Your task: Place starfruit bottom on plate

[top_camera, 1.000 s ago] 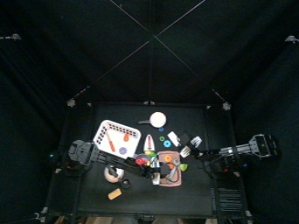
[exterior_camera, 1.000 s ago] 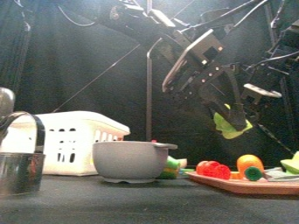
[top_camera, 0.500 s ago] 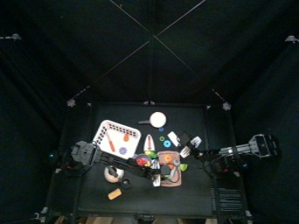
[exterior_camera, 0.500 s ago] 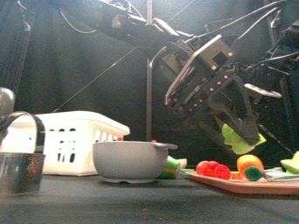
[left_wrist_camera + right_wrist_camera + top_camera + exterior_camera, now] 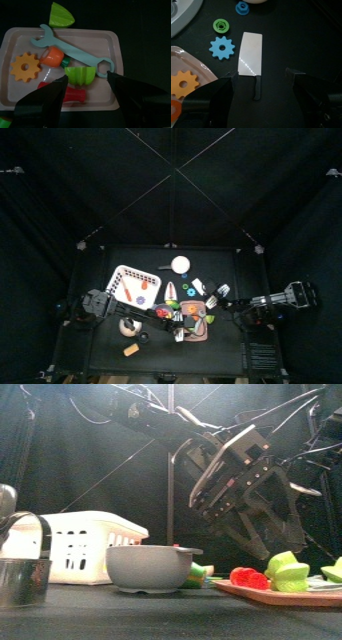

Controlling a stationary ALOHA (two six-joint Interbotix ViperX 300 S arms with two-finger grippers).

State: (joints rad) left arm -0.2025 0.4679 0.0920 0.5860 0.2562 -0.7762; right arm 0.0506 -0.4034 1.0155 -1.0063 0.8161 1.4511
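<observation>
starfruit piece (image 5: 81, 76): lies on the tray, near its middle, between the spread jaws of the left end effector; its ribs fan toward the wrench; whether its long axis runs along or across the tray I cannot tell. In the front view it sits on the tray's rim side (image 5: 283, 570).
left end effector (image 5: 85, 92): jaws spread wide, holding nothing, hanging just above the starfruit piece.
right end effector (image 5: 258, 85): jaws apart and empty, above the knife.
tray (image 5: 115, 42): pinkish, rounded corners; one on the surface.
count on tray: one blue wrench (image 5: 70, 46), one yellow gear (image 5: 25, 67), one carrot piece (image 5: 52, 56), one red piece (image 5: 72, 94).
second green piece (image 5: 61, 14): off the tray, just past its edge at 3 o'clock from the starfruit piece.
knife (image 5: 249, 54): one, flat on the surface, one blue gear (image 5: 222, 47) beside it.
open room: bare tray floor between starfruit piece and the near rim.
</observation>
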